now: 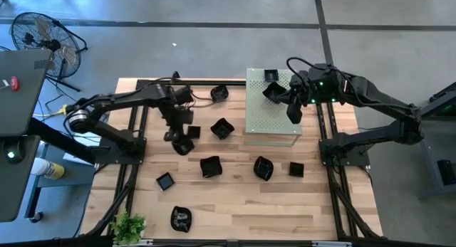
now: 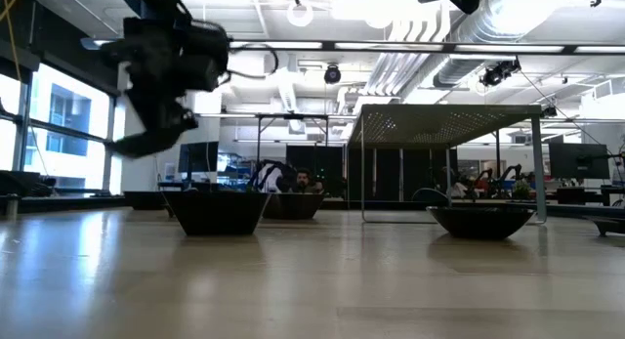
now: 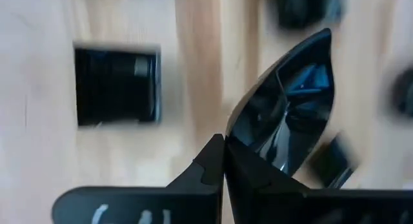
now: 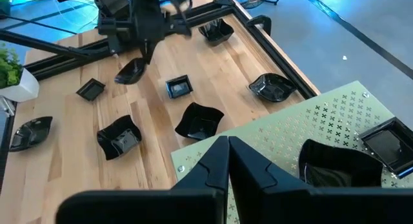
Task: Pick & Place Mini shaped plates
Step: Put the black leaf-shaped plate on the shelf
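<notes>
Several small glossy black plates lie scattered on the wooden table (image 1: pixel 235 204), among them a square one (image 3: pixel 116 85) and a wavy one (image 1: pixel 222 128). Two more sit on the pale green perforated board (image 1: pixel 274 122): a square one (image 1: pixel 271 76) and a rounder one (image 1: pixel 273 92). My left gripper (image 1: pixel 177 135) hangs over the table's left middle, shut on a rounded black plate (image 3: pixel 284 121). My right gripper (image 4: pixel 226 153) is shut and empty above the board, next to the rounder plate (image 4: pixel 335 166). My left gripper pinches the rounded plate by its rim (image 3: pixel 235 137) between the two fingers, coming from above and pointing down. The plate (image 2: pixel 146 142) hangs tilted below the fingers, lifted clear of the table.
The green board stands raised on thin legs (image 2: pixel 444 134) at the table's far right. Black frame rails (image 1: pixel 132 169) run along both sides of the table. A small green plant (image 1: pixel 128 227) sits at the near left corner. Bare wood lies along the near edge.
</notes>
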